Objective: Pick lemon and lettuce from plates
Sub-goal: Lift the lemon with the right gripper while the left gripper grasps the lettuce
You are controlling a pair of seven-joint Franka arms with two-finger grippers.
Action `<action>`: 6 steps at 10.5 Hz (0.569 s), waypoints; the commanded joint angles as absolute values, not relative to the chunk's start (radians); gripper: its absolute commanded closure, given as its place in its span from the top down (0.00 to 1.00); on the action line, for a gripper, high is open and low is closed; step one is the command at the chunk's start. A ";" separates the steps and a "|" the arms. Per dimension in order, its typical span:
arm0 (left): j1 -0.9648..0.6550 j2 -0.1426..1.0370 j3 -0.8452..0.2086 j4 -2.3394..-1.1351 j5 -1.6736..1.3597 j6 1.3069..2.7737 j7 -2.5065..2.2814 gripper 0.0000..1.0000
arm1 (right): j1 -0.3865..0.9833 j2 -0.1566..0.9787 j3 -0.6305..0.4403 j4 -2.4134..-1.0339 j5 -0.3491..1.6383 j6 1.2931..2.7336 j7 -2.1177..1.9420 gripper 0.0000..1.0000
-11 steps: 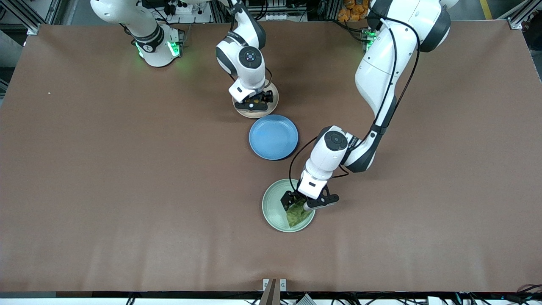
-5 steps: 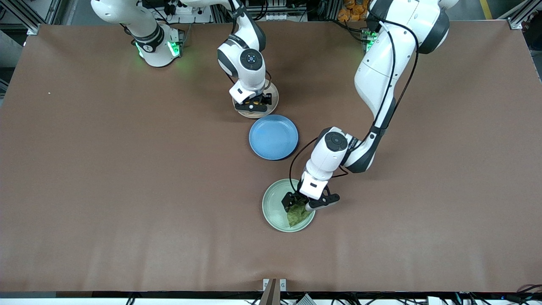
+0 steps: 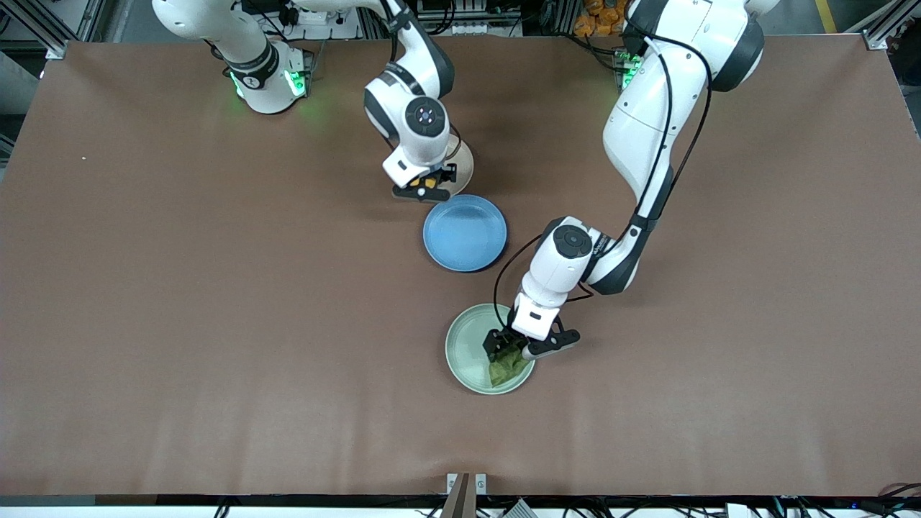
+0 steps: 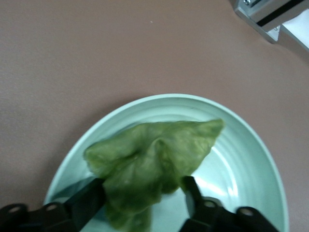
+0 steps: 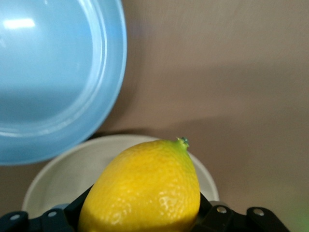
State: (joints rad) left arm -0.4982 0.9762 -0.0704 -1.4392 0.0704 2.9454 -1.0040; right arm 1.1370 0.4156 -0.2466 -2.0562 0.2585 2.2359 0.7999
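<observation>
My right gripper point(image 3: 424, 187) is shut on the lemon point(image 3: 427, 182) and holds it above the edge of the beige-pink plate point(image 3: 463, 164) that is nearest the blue plate. In the right wrist view the lemon point(image 5: 145, 188) fills the jaws of the gripper point(image 5: 145, 215), with the beige plate point(image 5: 58, 179) below it. My left gripper point(image 3: 514, 347) is low over the mint green plate point(image 3: 464, 349), starting to close around the lettuce point(image 3: 508, 367). In the left wrist view the gripper point(image 4: 142, 200) has a finger on each side of the bunched leaf point(image 4: 154, 159), over the plate point(image 4: 246, 159).
An empty blue plate point(image 3: 465, 232) lies between the two other plates, and its rim also shows in the right wrist view point(image 5: 58, 72). The brown table point(image 3: 180, 302) stretches wide toward both ends. A metal frame corner point(image 4: 270, 17) shows at the table's edge.
My right gripper has risen off the beige plate with the lemon and shifted toward the blue plate. My left gripper's fingers have begun to close around the lettuce.
</observation>
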 commanded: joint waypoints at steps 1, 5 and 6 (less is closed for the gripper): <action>-0.514 1.002 -0.052 -1.416 0.072 2.961 -1.048 0.00 | 0.988 0.385 -0.247 -1.926 0.268 2.050 0.674 0.16; -0.514 0.980 -0.052 -1.419 0.074 2.959 -1.048 0.00 | 0.714 0.394 -0.250 -1.731 0.181 1.843 0.452 0.16; -0.512 0.967 -0.052 -1.425 0.075 2.959 -1.048 0.00 | 0.654 0.397 -0.250 -1.700 0.161 1.823 0.398 0.16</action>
State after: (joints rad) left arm -0.4996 0.9772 -0.0664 -1.4323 0.0704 2.9479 -1.0144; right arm 0.7756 0.3925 -0.2634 -1.7814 0.2202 1.8936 0.4945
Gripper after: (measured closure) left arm 0.974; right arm 0.260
